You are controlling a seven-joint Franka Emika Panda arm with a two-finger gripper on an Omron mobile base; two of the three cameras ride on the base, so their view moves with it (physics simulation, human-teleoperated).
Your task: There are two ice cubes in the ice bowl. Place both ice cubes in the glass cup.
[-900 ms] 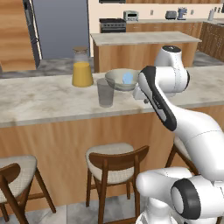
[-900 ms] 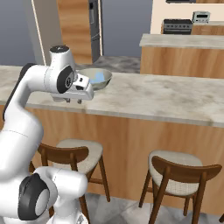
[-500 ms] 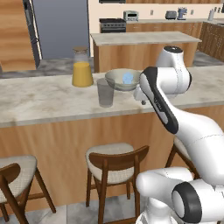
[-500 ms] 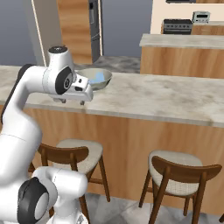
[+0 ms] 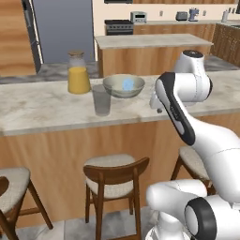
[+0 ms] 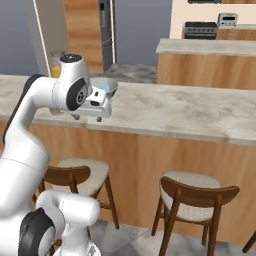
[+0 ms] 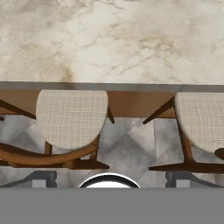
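Little has been shifted since the earlier frames: the arm is kept in the same pose over the marble worktop [image 5: 42, 105]. The pincer [image 6: 87, 118] is seen at the worktop's front edge, and it is open. Two ice cubes are seen in the ice bowl [image 5: 123, 86]; the glass cup [image 5: 101, 100] stands just in front of it. A juice jar [image 5: 78, 73] is set beside them. Wooden stools [image 7: 72, 117] are ranged below.

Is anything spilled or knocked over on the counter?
No, nothing looks spilled or tipped. The juice jar, the glass cup and the ice bowl all stand upright on the counter, with blue ice inside the bowl.
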